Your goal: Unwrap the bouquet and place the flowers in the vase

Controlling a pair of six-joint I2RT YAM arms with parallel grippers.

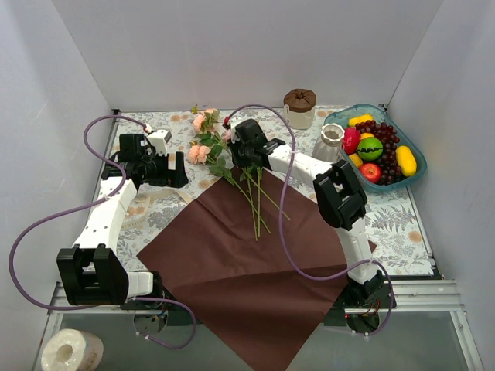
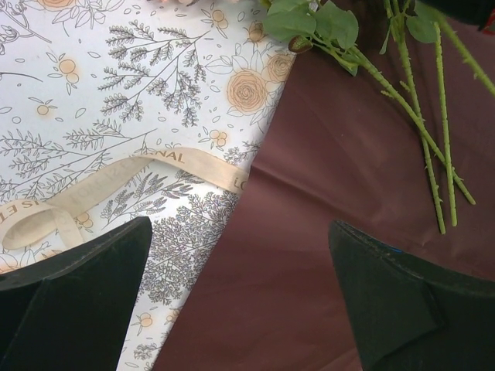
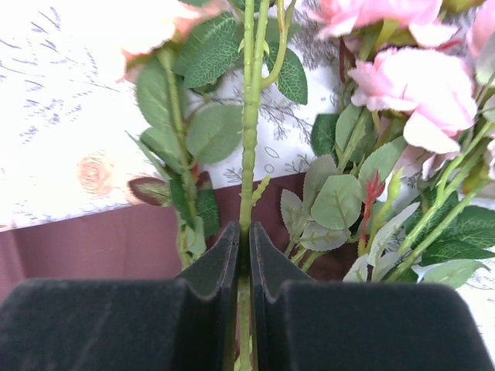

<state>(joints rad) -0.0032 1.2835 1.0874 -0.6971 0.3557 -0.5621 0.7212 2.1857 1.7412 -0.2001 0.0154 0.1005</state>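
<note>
The bouquet lies unwrapped. Its dark maroon paper (image 1: 247, 270) is spread flat on the table, and the cream ribbon (image 2: 116, 176) lies loose on the patterned cloth. The flowers (image 1: 206, 139), pink and peach roses, rest at the paper's far corner, their green stems (image 1: 255, 202) fanned over it. My right gripper (image 1: 241, 151) is shut on one flower stem (image 3: 248, 139), which is pinched between its pads (image 3: 267, 255) just below the leaves. My left gripper (image 2: 240, 228) hovers open over the paper's left edge, holding nothing. The white ribbed vase (image 1: 331, 143) stands upright to the right of the flowers.
A cream jar with a brown lid (image 1: 300, 108) stands at the back. A teal tray of plastic fruit (image 1: 414, 174) sits at the back right, next to the vase. A paper roll (image 1: 71, 352) lies off the table's near left corner. White walls enclose three sides.
</note>
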